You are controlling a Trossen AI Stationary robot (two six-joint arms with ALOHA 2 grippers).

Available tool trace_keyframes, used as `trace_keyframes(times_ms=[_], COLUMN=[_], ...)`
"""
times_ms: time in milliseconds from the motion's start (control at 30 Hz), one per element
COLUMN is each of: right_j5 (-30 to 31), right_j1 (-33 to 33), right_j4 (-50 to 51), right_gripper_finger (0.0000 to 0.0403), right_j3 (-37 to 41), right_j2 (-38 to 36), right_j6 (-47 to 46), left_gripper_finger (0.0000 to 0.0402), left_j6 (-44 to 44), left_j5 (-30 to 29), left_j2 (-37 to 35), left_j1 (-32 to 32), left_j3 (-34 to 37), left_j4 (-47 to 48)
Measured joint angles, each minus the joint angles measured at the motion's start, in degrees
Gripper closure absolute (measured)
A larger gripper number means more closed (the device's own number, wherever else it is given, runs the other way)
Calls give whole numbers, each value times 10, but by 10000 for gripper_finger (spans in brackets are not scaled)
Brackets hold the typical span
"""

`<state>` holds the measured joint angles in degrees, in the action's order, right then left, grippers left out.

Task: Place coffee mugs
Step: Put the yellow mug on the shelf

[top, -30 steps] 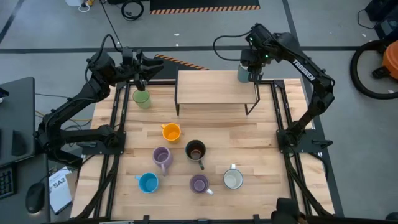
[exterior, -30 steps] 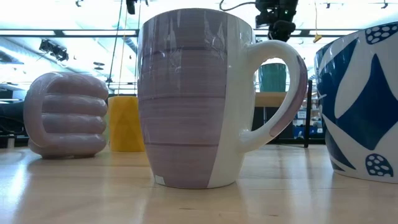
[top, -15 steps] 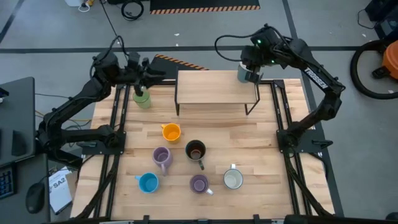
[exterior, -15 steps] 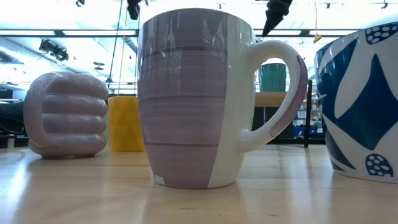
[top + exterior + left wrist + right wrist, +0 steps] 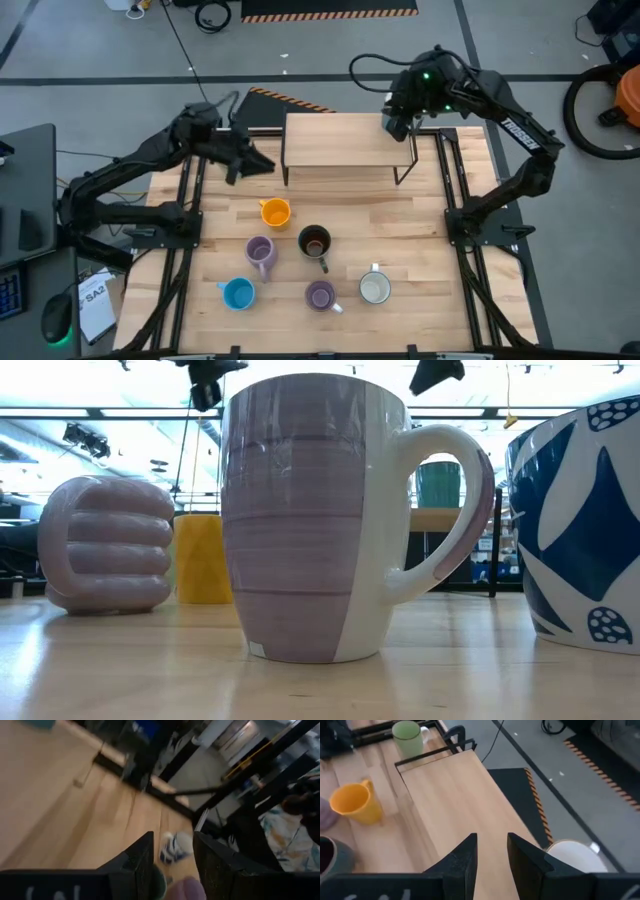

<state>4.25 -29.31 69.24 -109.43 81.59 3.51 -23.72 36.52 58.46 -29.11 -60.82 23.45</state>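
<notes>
Standing near the counter's (image 5: 400, 235) front edge are six mugs: blue (image 5: 238, 293), lilac (image 5: 320, 296), white (image 5: 374, 288), lilac (image 5: 259, 252), dark (image 5: 314, 242) and orange (image 5: 275, 212). Farther back, the left gripper (image 5: 262, 165) hovers narrowly parted and empty. At the far edge, the right gripper (image 5: 397, 122), likewise narrow, hangs over the raised shelf (image 5: 345, 143).

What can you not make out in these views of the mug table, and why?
1. High view: the left arm covers the green mug, seen only from the right wrist.
2. Low view: the lilac mug fills the frame, hiding mugs behind it; the blue-patterned mug is cut by the right edge.
3. Left wrist view: blur; little beyond the left gripper is identifiable.
</notes>
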Motion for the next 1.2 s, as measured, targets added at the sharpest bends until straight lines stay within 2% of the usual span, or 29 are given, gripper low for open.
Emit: trace_keyframes(times_ms=[233, 367, 700, 933, 1200], right_j5=[-19, -51, -153, -119, -47], right_j1=[17, 27, 89, 181, 261], right_j4=[14, 14, 11, 7, 2], right_gripper_finger=[291, 291, 292, 292, 292], right_j3=[0, 0, 0, 0, 0], right_j2=[-13, -21, -24, -24, -25], right_j6=[-36, -41, -115, -149, -175], left_gripper_finger=[259, 259, 260, 260, 260], left_j6=[-48, -57, -143, -191, -230], left_j5=[-84, -117, -271, -299, -321], left_j2=[10, 22, 78, 135, 184], left_j1=[55, 93, 213, 261, 300], left_j3=[1, 0, 0, 0, -19], left_j4=[101, 97, 112, 128, 168])
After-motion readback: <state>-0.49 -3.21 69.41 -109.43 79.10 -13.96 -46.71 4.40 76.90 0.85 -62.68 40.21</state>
